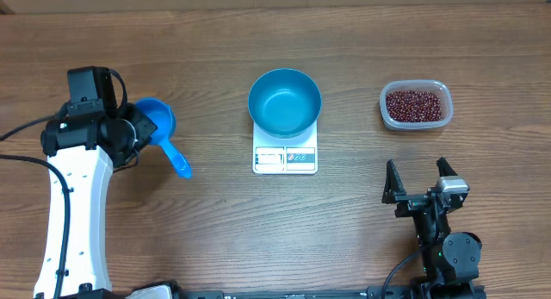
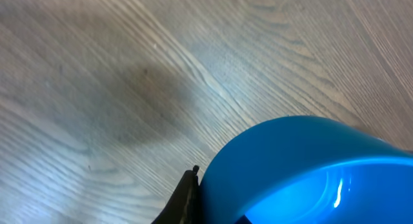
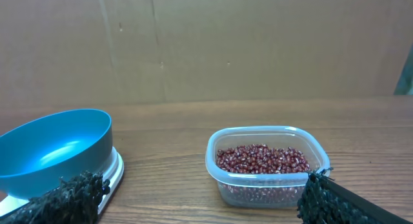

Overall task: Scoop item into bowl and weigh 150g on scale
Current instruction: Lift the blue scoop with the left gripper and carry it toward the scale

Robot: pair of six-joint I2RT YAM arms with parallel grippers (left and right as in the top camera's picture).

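Closest to the lens, in the left wrist view: rounded outer wall of a bright-blue scoop (image 2: 310,166), with a dark fingertip (image 2: 182,203) right against it.

Maroon beans (image 1: 417,105) heaped loose in a clear tub (image 1: 385,99), well to the right of the scale (image 1: 285,158) and slightly farther back. Teal-blue bowl (image 1: 284,105) upright on the scale, covering its back part, with display and buttons showing at the front edge. Scale white and flat, near the middle of the wooden surface (image 1: 344,239).

Scoop well to the left of the scale, cup toward the back, handle slanting forward and toward the scale. At the cup's side away from the scale, left gripper (image 1: 140,127), jaws together, pinching the rim.

Forward and right of the scale, in front of the tub and apart from it, right gripper (image 1: 417,170), jaws spread wide over bare surface. In its wrist view, black fingertips (image 3: 71,198) low at both corners, tub just beyond, bowl on the scale off to the left.
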